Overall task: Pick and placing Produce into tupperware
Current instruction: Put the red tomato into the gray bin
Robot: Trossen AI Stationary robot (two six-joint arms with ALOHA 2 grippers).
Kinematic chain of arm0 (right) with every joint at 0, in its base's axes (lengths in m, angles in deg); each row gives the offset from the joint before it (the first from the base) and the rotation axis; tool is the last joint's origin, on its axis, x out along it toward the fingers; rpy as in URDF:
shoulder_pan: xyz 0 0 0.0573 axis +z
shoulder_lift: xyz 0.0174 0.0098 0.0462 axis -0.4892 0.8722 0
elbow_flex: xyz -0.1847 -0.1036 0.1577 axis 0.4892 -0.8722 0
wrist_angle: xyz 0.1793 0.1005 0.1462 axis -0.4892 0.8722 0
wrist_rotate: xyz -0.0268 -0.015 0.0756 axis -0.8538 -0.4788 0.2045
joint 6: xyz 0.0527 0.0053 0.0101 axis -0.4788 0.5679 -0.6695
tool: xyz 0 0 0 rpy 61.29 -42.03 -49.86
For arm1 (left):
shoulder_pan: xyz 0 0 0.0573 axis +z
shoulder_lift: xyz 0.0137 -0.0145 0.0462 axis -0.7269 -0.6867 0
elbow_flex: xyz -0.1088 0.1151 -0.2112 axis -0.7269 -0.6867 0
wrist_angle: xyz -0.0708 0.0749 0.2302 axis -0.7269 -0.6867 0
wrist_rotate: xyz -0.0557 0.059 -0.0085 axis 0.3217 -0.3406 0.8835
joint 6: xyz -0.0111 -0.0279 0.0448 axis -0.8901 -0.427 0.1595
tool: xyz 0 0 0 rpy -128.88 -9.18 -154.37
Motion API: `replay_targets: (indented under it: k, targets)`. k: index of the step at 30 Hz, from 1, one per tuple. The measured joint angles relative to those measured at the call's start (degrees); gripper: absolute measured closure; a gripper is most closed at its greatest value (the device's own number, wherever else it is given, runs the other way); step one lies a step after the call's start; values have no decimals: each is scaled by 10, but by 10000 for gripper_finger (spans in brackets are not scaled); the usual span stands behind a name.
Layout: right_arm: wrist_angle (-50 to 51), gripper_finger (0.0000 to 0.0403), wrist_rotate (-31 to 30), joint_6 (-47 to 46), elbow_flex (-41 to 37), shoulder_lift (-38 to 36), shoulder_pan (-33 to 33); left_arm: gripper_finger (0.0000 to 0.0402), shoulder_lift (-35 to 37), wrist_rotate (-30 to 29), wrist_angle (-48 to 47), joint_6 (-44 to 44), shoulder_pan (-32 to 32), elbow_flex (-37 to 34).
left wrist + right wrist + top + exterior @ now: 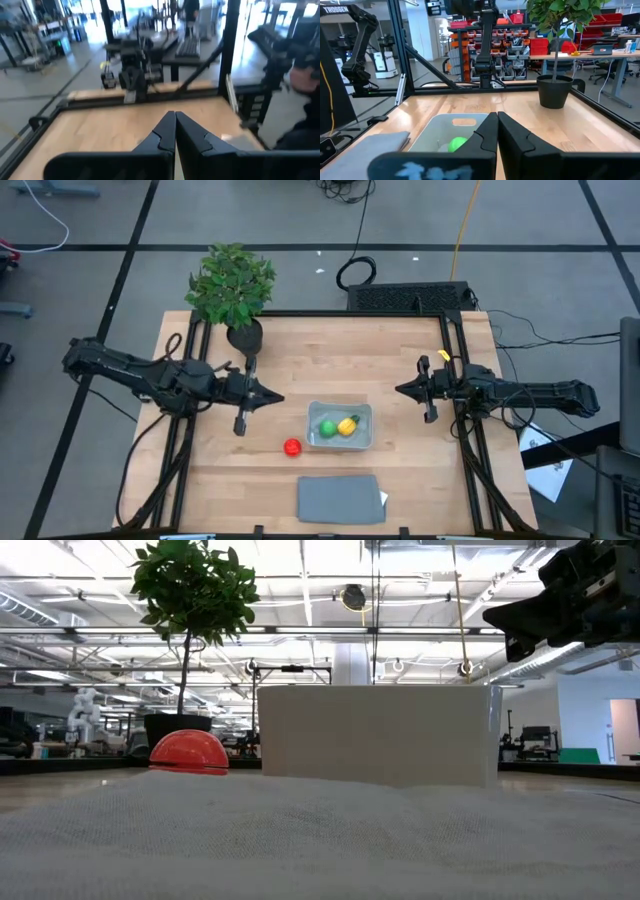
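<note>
The opaque greyish-blue tub (pixel 340 426) stands on the table's middle, holding the green ball (pixel 327 428) and the yellow piece with a green tip (pixel 347 425). The red ball (pixel 291 447) rests on the wood just off the tub's near left corner; the low view shows the red ball (pixel 188 752) beside the tub (pixel 375 735). My left gripper (pixel 272 397) hovers shut to the tub's left, pointing right. My right gripper (pixel 401 389) hovers shut to the tub's right, pointing left. The right wrist view shows the tub (pixel 436 131) and green ball (pixel 457 145) below the shut fingers.
A flat grey cloth (pixel 340 498) lies near the table's near edge. A leafy potted plant (pixel 232 285) stands at the far left corner. Black frame rails (pixel 458 370) run along the table's sides. Bare wood lies between the tub and the far edge.
</note>
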Motion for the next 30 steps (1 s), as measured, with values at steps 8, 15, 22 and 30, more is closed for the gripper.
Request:
replay_targets:
  k: [8, 15, 22, 30]
  targets:
    - [3, 403, 0, 0, 0, 0, 0, 387, -84, -64, -176, -48, -34, 113]
    - [5, 403, 0, -1, 0, 0, 0, 387, -150, -64, -292, -124, -49, 195]
    - [6, 403, 0, -1, 0, 0, 0, 387, -199, -64, -382, -198, -50, 261]
    - [9, 403, 0, -1, 0, 0, 0, 387, -236, -59, -459, -275, -50, 305]
